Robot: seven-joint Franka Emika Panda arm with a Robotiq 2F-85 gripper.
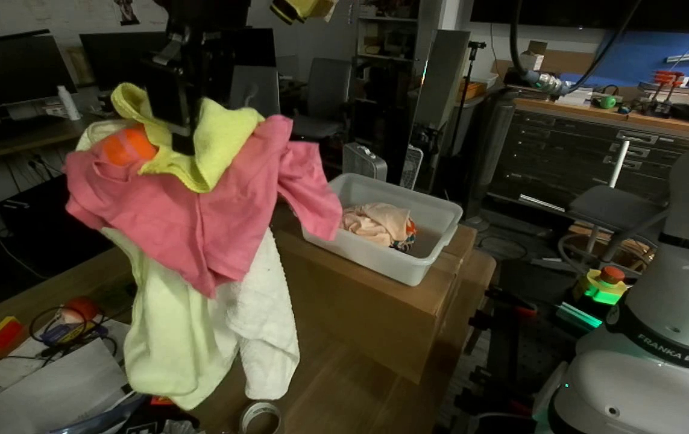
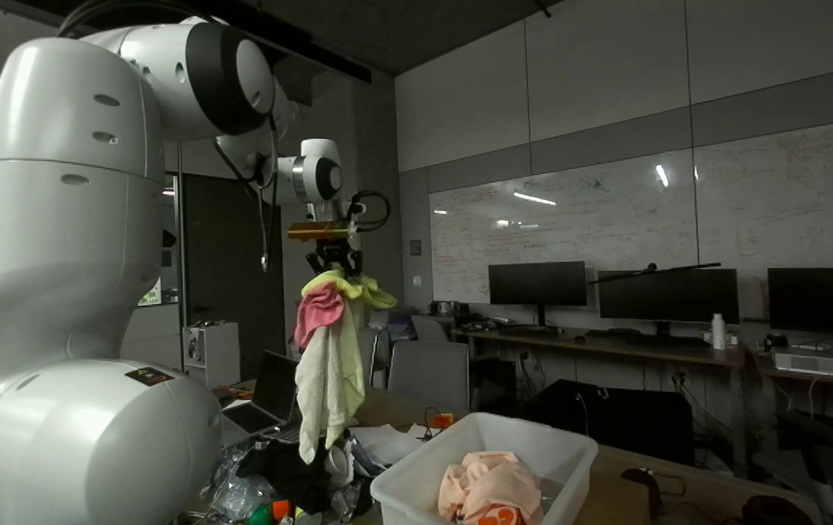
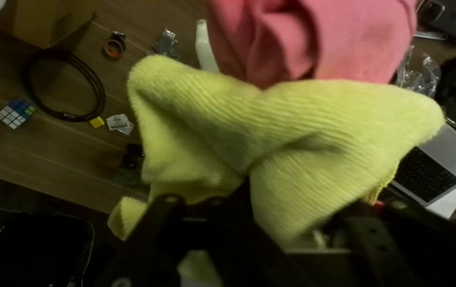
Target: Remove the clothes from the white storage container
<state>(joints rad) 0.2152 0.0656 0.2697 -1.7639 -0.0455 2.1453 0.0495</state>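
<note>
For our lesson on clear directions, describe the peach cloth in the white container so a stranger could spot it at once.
On the table stands a cardboard box, with the white container on top. The crumpled peach cloth lies inside, an orange patch at its edge. Its peach colour sets it apart from the yellow cloth, pink cloth and white cloth hanging from the gripper.

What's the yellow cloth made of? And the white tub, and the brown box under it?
The yellow cloth is fabric, maybe microfibre: it looks fuzzy, with fine ribs. The tub is probably plastic, smooth and a bit cloudy, with a moulded rim and rounded corners. The box looks like cardboard: dull brown, flat sides, straight edges.
</note>
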